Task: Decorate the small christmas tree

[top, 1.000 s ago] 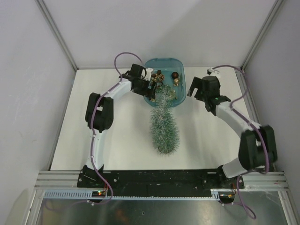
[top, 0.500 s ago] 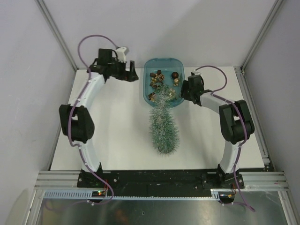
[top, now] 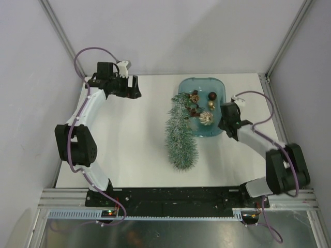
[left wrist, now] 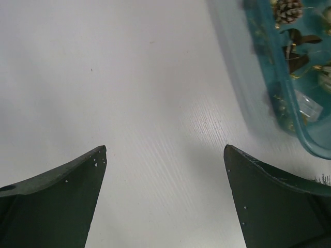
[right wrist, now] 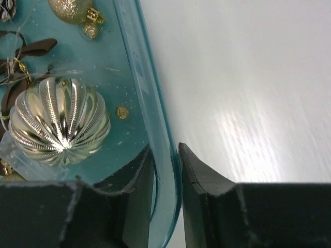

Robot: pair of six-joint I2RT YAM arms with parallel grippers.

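The small christmas tree [top: 181, 138] lies on its side on the white table, its wide end toward me and its tip leaning over the left rim of the blue tray [top: 201, 80]. My right gripper [top: 224, 122] is shut on the tray's right rim [right wrist: 145, 67], one finger inside and one outside [right wrist: 165, 150]. A ribbed gold ball [right wrist: 59, 121] sits in the tray just beside that grip. Far to the left, near the table's back corner, my left gripper [top: 136, 87] hangs open over bare table [left wrist: 165, 150], with nothing between its fingers.
The tray holds several small ornaments: a gold glitter ball [right wrist: 72, 9], a brown ball [top: 212, 96] and a pine cone [left wrist: 287, 9]. The tray's edge [left wrist: 310, 142] shows at the right of the left wrist view. Grey walls with metal posts enclose the table.
My right gripper has closed on the tray's rim and the tray has slid to the right. The tree's tip stayed about where it was. My left arm drew back to the left.
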